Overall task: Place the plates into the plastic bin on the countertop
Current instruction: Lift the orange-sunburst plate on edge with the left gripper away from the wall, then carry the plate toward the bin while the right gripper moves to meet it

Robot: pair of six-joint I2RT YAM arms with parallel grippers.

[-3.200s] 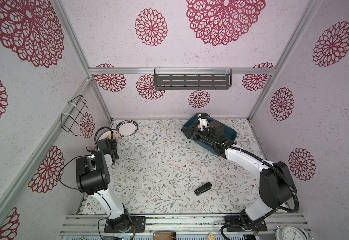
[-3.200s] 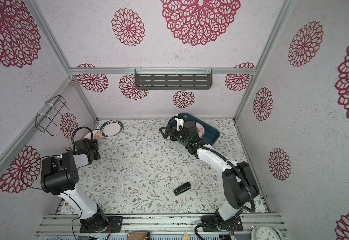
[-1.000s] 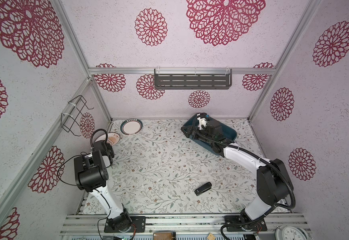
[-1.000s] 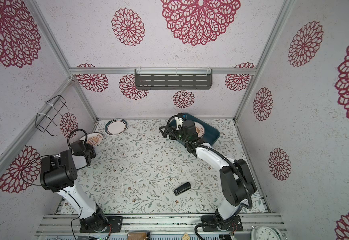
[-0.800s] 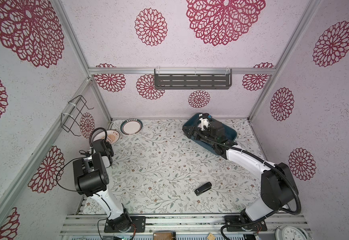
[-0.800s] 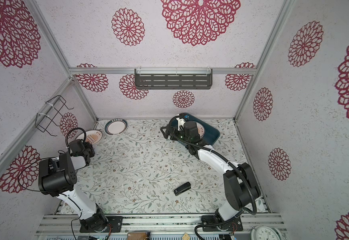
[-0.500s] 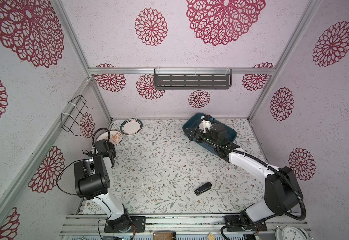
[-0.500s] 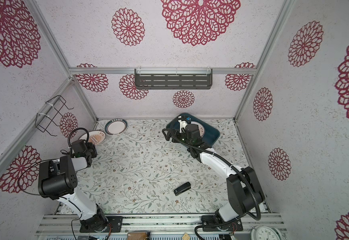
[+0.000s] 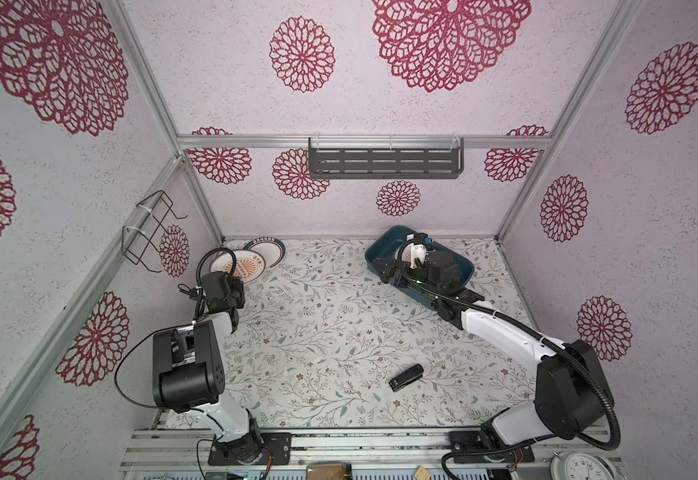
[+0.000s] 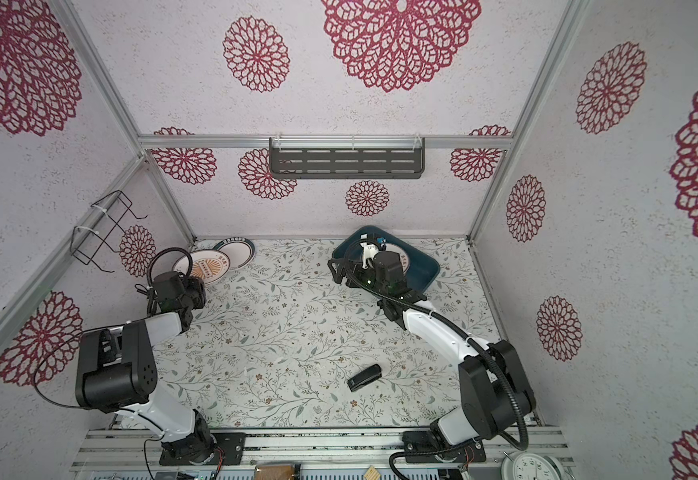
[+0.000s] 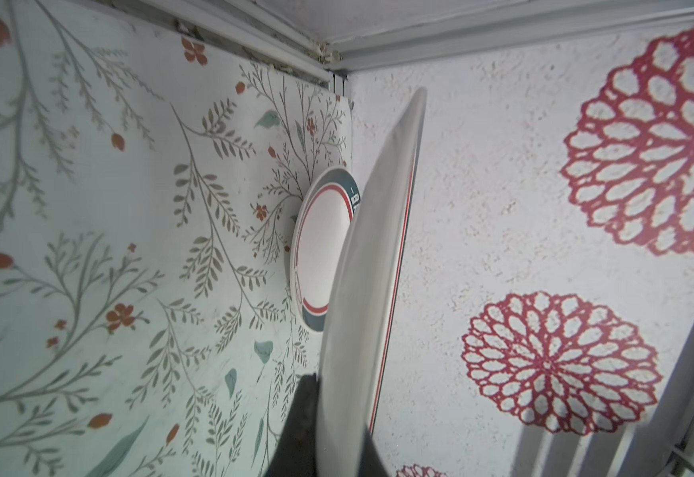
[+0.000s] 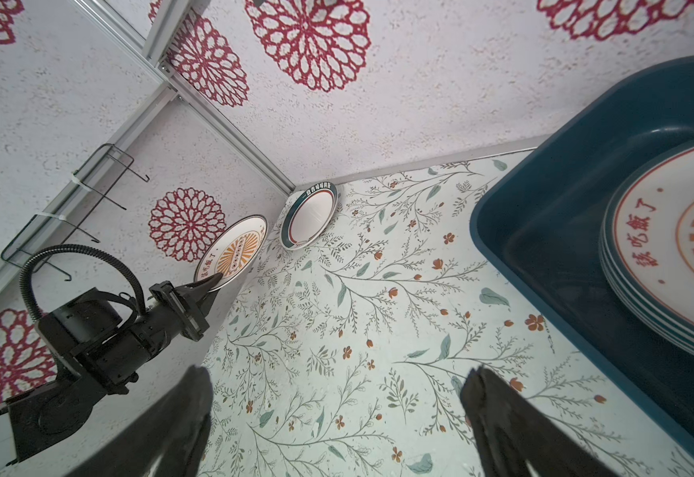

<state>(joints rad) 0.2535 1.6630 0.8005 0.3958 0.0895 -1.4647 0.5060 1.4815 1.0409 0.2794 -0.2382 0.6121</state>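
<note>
Looked like the pick-up step: your left fingers (image 12: 197,294) pinched the round white orange-sunburst plate (image 12: 233,252) at the far-left corner of the floral desk (image 9: 318,332). Your right fingers (image 12: 180,417) gaped empty by the dark teal plastic bin (image 9: 381,249). The next move probably needed a lift and a carry across.

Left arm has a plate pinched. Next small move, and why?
Likely raise the sunburst plate a bit and start it toward the plastic bin: the left gripper is shut on its rim, it hangs tilted beside the wall, and the open right gripper is empty.
</note>
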